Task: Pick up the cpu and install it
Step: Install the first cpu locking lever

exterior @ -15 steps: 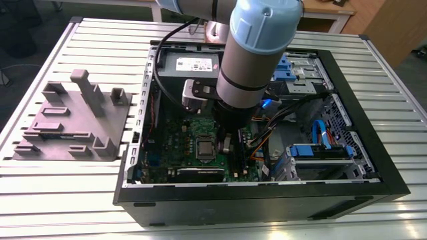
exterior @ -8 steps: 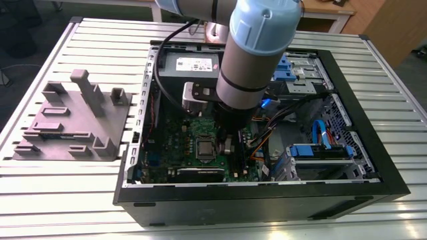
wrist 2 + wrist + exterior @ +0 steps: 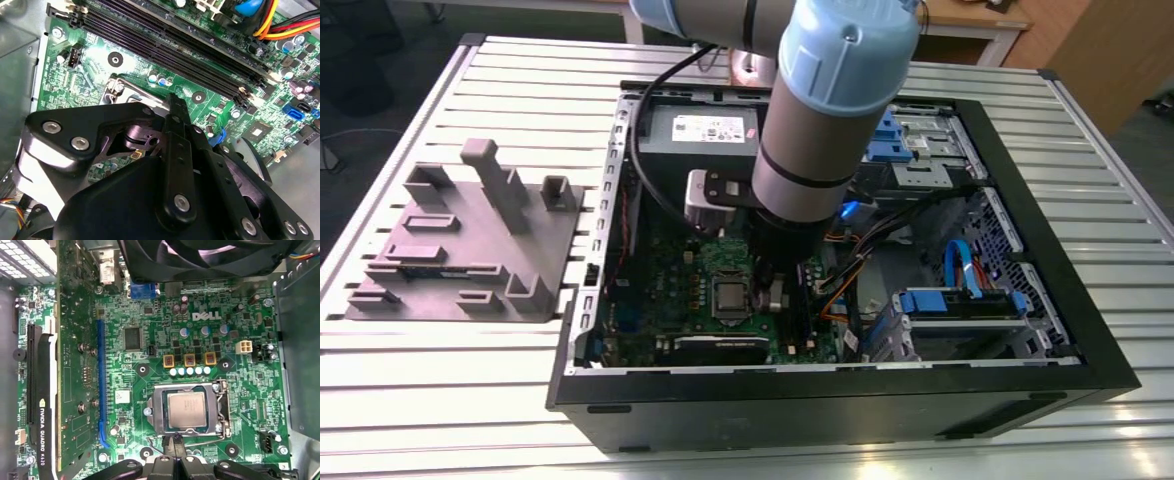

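Standing by the slatted metal table (image 3: 480,80), the biggest thing I see on it is one open computer case (image 3: 854,400) lying on its side. One grey arm (image 3: 827,110) reaches down into it from twelve o'clock. At nine o'clock from the case, on the exterior view's left, sits one grey moulded fixture (image 3: 454,250).

Inside the case lies a single green motherboard (image 3: 150,340). The one gripper (image 3: 175,441) hangs low over it, fingertips drawn together with nothing between them.

Just beside those tips is one dark socket (image 3: 159,405) with its metal frame. The only cpu (image 3: 186,409) lies flat in the middle of it, silvery top up. The frame seems to lie down around its edges.

In the exterior view the chip sits at about eight o'clock from the case's middle, and the arm's wrist stands near it at about one o'clock.

I'd judge the chip light, stiff and thin. Its smooth metal lid would slide under a careless pinch, and its delicate underside won't forgive a tilt or a drop. The sensible hold is across two opposite edges, level and gentle. As it lies now, the frame looks to leave little edge to take.
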`<move>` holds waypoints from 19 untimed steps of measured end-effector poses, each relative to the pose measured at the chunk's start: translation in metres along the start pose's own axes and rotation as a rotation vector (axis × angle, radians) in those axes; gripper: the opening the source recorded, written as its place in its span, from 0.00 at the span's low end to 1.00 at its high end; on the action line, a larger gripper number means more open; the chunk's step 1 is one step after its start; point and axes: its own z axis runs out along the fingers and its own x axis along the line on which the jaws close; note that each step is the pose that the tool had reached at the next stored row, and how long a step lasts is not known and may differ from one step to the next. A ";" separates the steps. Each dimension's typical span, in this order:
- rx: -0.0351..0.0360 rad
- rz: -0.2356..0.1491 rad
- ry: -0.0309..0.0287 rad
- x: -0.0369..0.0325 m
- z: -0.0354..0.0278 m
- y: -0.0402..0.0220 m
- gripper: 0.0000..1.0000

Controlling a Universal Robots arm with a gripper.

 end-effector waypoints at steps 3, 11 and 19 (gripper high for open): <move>0.0000 -0.007 0.0048 0.0000 0.0022 -0.0001 0.10; -0.0029 -0.017 0.0208 -0.0001 0.0084 -0.0002 0.10; -0.0038 -0.026 0.0240 -0.0003 0.0113 -0.0002 0.10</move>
